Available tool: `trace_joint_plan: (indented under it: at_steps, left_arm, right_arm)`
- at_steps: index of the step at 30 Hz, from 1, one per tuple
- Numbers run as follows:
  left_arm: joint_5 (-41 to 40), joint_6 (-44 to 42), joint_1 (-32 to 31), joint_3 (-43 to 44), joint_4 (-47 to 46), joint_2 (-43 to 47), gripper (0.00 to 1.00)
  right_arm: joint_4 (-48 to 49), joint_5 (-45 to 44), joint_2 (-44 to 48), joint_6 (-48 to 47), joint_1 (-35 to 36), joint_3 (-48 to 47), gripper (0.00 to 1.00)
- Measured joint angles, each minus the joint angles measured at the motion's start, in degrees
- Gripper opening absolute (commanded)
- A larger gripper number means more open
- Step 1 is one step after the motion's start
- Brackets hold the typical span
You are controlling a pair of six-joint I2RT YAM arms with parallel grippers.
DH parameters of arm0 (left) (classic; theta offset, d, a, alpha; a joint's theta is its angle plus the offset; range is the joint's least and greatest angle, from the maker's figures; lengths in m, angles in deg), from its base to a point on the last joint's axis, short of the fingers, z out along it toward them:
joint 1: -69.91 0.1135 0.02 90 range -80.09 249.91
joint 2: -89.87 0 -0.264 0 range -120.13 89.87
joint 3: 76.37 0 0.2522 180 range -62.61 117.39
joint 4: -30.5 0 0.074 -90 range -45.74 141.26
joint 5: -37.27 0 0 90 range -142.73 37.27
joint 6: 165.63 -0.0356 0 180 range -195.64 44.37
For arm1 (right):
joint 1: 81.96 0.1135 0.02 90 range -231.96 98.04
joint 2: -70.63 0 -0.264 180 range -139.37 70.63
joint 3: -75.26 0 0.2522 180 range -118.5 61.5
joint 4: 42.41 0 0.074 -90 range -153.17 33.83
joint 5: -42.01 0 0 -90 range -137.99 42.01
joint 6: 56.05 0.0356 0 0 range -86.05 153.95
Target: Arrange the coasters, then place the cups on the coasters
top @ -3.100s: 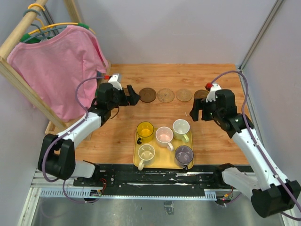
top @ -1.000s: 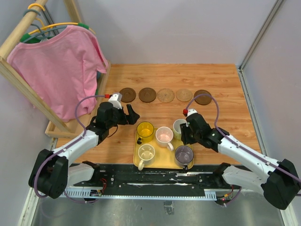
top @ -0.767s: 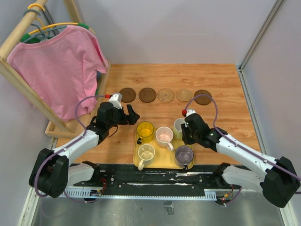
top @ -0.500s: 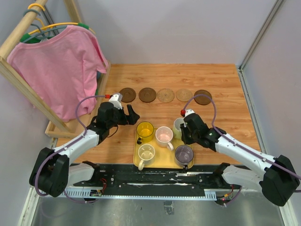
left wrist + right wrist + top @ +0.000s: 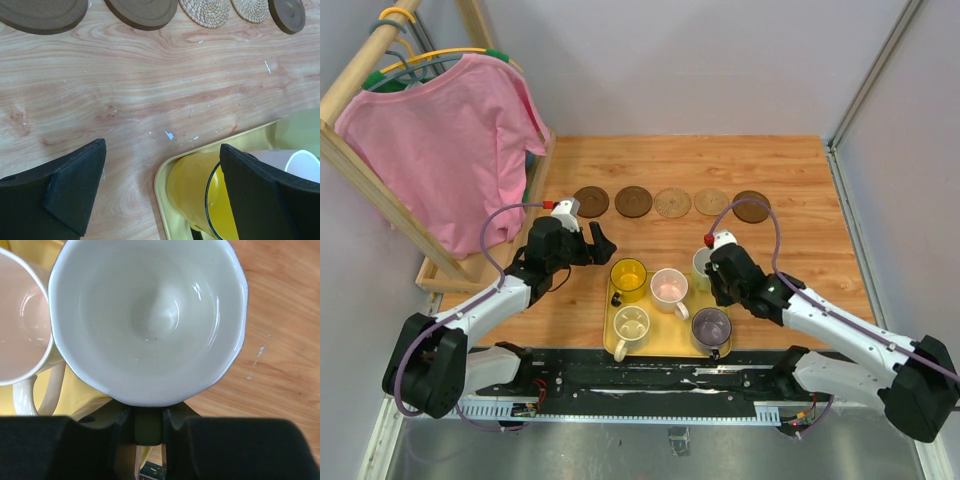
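At tray (image 5: 670, 330) far right corner: right gripper (image 5: 148, 426) clamped on pale green cup (image 5: 150, 315) handle; left gripper (image 5: 162, 187) spread apart near yellow cup (image 5: 200, 200). Coasters (image 5: 672, 202) in far row; cup-placing step begins. Next: lift straight up, clear of pinkish cup (image 5: 22, 335).

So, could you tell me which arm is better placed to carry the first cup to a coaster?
Right, probably. The right gripper is shut on the handle of the pale green cup, so it only needs to lift. The left gripper is open near the yellow cup, holding nothing.

Green cup (image 5: 699, 262) (mostly) under right gripper (image 5: 714, 276)
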Motion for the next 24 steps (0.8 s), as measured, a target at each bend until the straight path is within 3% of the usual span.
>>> trace_joint_plan:
  at_steps: [11, 24]
  left_arm:
    - [-1.0, 0.0, 0.0, 0.2, 0.2, 0.1, 1.00]
    - [-5.3, -0.2, 0.0, 5.4, 0.5, -3.0, 1.00]
  right_arm:
    - [-0.2, -9.6, 4.1, -5.9, -1.2, -6.3, 0.01]
    - [8.1, -2.5, -10.1, -12.4, -28.5, -13.2, 0.01]
